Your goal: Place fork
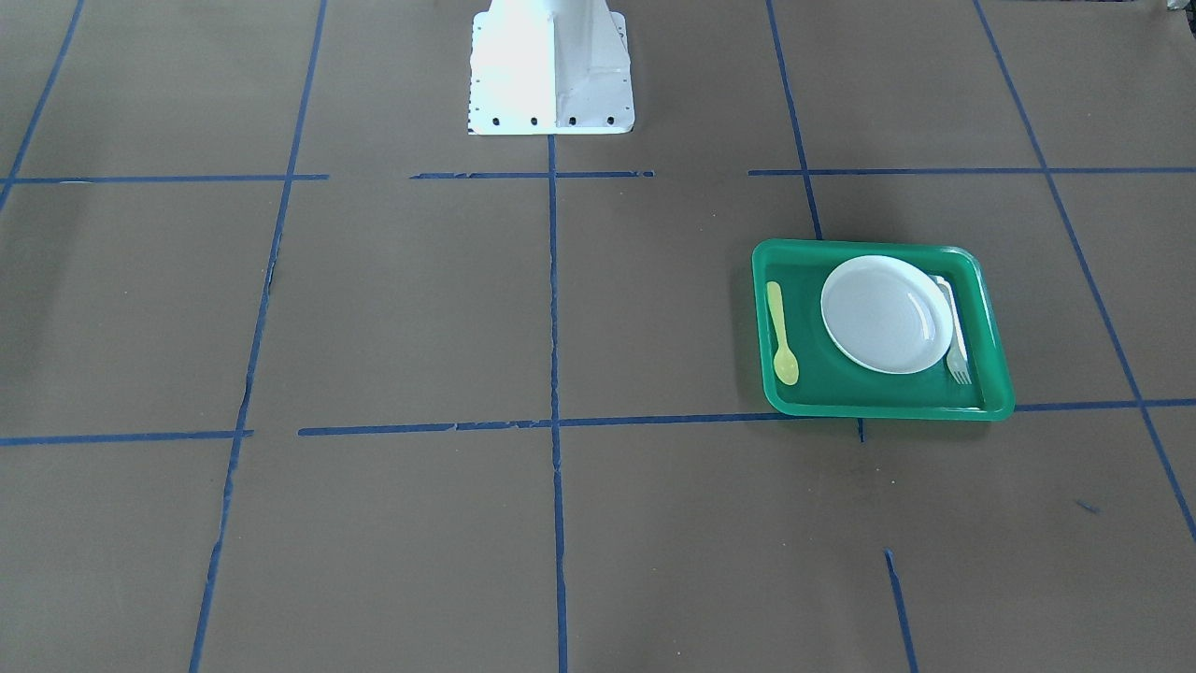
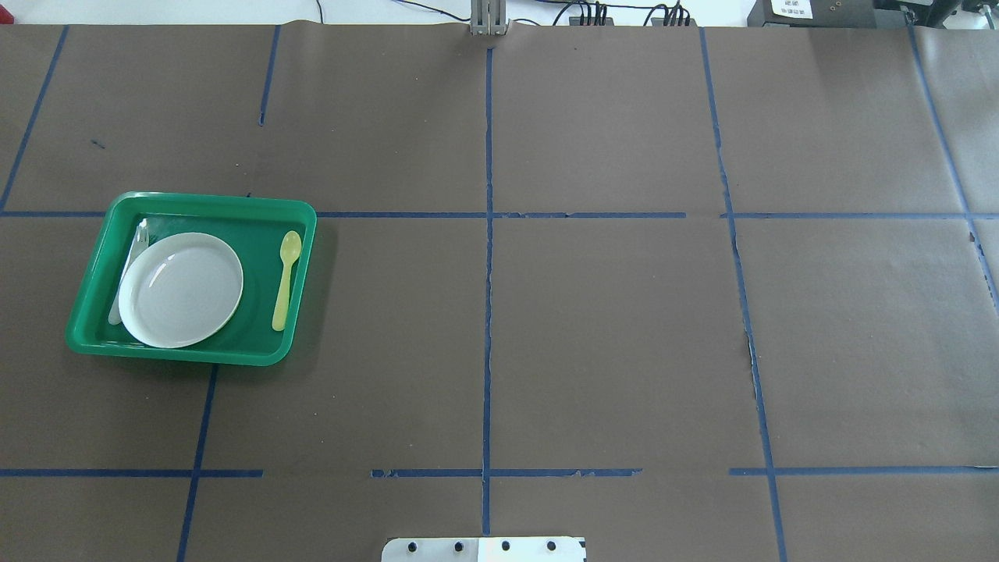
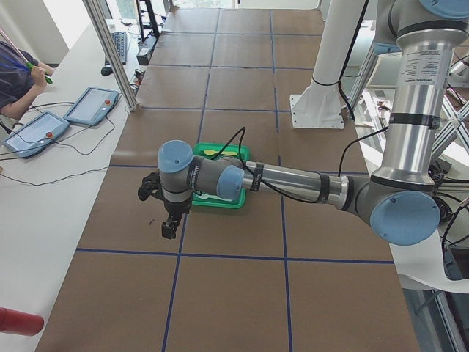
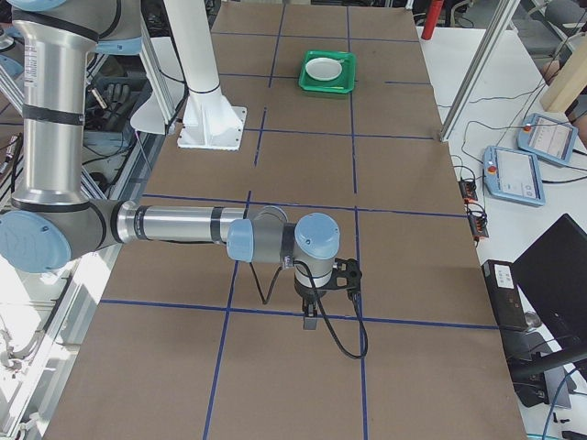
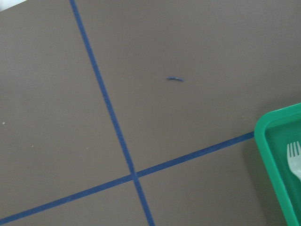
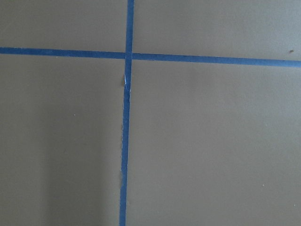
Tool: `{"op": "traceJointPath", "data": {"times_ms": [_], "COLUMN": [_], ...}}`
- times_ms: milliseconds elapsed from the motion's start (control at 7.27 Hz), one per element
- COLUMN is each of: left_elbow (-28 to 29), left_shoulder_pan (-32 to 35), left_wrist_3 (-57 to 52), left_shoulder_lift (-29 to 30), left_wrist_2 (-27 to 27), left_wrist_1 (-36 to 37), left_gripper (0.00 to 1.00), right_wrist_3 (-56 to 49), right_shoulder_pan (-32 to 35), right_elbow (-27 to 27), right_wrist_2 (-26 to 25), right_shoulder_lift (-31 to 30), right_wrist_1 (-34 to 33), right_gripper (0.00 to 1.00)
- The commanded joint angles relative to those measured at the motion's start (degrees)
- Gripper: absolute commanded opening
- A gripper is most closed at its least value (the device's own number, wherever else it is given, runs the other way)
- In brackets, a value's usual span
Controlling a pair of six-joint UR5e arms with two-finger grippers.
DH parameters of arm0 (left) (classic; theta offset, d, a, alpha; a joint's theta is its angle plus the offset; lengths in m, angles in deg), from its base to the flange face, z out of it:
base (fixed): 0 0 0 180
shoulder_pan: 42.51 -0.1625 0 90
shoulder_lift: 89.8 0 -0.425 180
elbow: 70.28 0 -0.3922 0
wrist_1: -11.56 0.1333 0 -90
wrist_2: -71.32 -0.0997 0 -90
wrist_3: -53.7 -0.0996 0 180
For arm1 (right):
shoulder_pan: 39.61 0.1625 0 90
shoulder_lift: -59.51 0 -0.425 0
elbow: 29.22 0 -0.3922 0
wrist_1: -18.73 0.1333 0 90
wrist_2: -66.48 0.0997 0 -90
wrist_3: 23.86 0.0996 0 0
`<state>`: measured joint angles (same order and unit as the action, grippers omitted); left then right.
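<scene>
This is a robotics lab, not a home or a kitchen. Two grey industrial arms with blue joint caps, the left arm (image 3: pixel 293 180) and the right arm (image 4: pixel 174 225), reach over a long desk (image 2: pixel 624 351) beside a white pedestal (image 4: pixel 197 64) with a bolt-holed base plate. The desk is covered in brown paper and ruled into squares with blue tape (image 2: pixel 488 312). White benches alongside carry control tablets (image 3: pixel 91 105) (each with a red button), a keyboard (image 3: pixel 119 45) and cables (image 2: pixel 597 12), between aluminium frame posts (image 3: pixel 110 51). The only household things are a green tray (image 1: pixel 878 409) holding a plate (image 1: pixel 883 313), a spoon (image 1: pixel 781 332) and the fork (image 1: pixel 960 369).
</scene>
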<state>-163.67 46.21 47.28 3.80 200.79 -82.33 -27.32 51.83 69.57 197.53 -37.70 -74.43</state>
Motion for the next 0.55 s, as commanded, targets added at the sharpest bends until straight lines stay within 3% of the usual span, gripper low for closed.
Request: {"op": "traceJointPath", "data": {"times_ms": [0,412], "left_elbow": [0.05,-0.92], "left_shoulder_pan": [4.00,5.76], "left_wrist_3": [-1.58,-1.67], "left_shoulder_lift": [-4.56,-7.20], "left_wrist_2": [3.66,4.57], "left_wrist_1": [2.39,2.48], "left_gripper": [1.00,1.00], "right_wrist_3": [-0.05,-0.05], "right_shoulder_pan": [-0.03,-0.03], "right_elbow": [0.00,0.00], "right_wrist_2": [0.00,0.00], "right_shoulder_lift": [0.00,0.00], "right_wrist_1": [0.00,0.00], "right_gripper": [1.00,1.00]}}
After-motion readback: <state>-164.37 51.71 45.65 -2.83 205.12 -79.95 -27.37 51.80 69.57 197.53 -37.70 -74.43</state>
